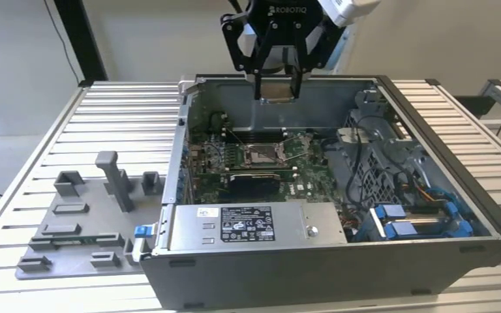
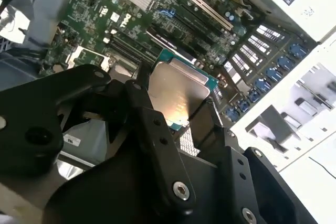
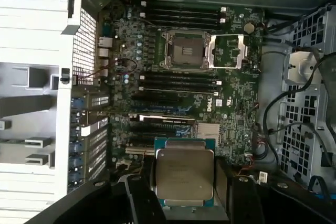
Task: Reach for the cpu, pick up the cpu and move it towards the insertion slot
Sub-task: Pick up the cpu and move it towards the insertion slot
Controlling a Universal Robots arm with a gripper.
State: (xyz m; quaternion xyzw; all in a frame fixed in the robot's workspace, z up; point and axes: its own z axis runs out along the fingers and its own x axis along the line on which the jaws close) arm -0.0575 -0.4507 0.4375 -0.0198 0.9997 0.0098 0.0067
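Cpu (image 3: 185, 176) clamped in the jaws, seemingly well above the insertion slot (image 3: 185, 51).

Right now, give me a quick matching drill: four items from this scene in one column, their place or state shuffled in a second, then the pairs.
Things:
1. cpu
2. insertion slot
3. grey fixture plate
4. tool

Place or state:
A. on the slatted table, outside the case
B. held between the fingers, metal top showing
C. hangs above the case's far wall
D. on the motherboard, frame swung open, unfilled

Pairs: 1-B, 2-D, 3-A, 4-C
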